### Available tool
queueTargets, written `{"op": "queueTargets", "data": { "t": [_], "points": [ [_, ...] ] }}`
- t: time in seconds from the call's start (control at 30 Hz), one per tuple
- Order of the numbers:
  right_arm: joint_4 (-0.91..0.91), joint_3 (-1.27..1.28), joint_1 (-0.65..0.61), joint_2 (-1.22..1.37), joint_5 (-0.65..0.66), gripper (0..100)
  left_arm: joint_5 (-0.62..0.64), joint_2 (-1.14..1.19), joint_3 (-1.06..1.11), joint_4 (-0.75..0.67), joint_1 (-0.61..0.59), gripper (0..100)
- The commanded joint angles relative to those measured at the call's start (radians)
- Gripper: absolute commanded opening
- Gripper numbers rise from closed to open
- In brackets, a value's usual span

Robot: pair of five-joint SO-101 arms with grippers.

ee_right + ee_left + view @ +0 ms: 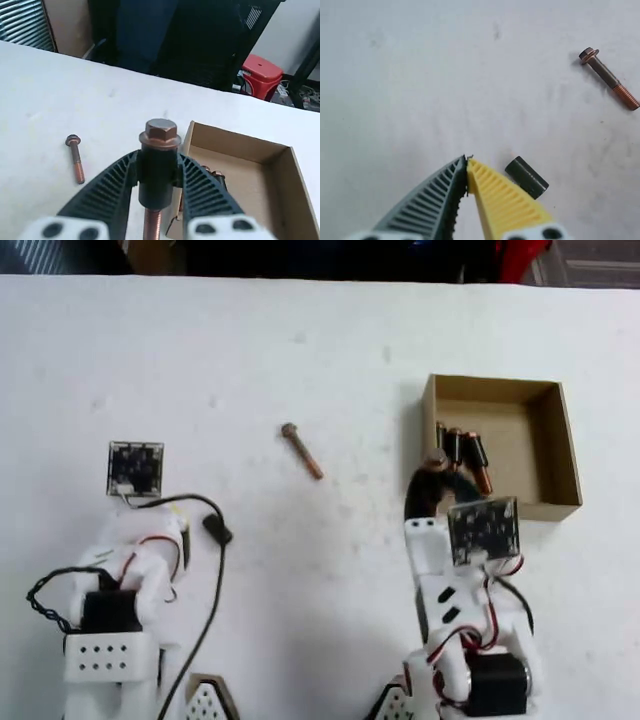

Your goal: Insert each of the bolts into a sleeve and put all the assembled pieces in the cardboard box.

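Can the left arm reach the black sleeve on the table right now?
Probably yes: the sleeve lies right beside the left gripper, nothing between them, though its shut jaws must open first.

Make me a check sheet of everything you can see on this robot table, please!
Surface: white table, faintly smudged.
Job's things: loose copper bolt lying on the table; short black cylindrical sleeve beside the left gripper; open brown cardboard box holding assembled pieces.
Clutter: nothing seen.
Grippers: left gripper's grey and yellow fingers shut, empty; right gripper shut on a sleeved bolt, at the box's edge.
Cables: black cable trailing beside the left arm; red wires on the right arm.
Surroundings: dark furniture, red plastic stool, window blinds.
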Motion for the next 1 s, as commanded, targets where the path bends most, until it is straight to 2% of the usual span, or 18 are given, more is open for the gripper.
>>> {"op": "queueTargets", "data": {
  "t": [0.0, 0.13, 0.33, 0.43, 0.57, 0.97],
  "points": [
    [-0.005, -0.133, 0.024, 0.159, 0.012, 1.7, -0.008, -0.012, -0.002, -0.026, -0.002, 2],
    [-0.008, -0.275, 0.061, 0.357, 0.012, 1.7, -0.006, -0.012, 0.018, -0.04, -0.002, 2],
    [-0.008, -0.453, 0.14, 0.644, 0.014, 1.7, -0.009, -0.012, 0.115, -0.189, -0.002, 2],
    [-0.008, -0.539, 0.168, 0.788, 0.026, 1.7, -0.009, -0.012, 0.115, -0.189, -0.004, 2],
    [-0.008, -0.649, 0.173, 0.989, 0.133, 1.7, -0.011, -0.012, 0.117, -0.189, -0.007, 2],
    [-0.062, -0.939, 0.26, 1.521, 0.144, 1.7, -0.012, -0.012, 0.117, -0.192, -0.008, 2]
  ]
}}
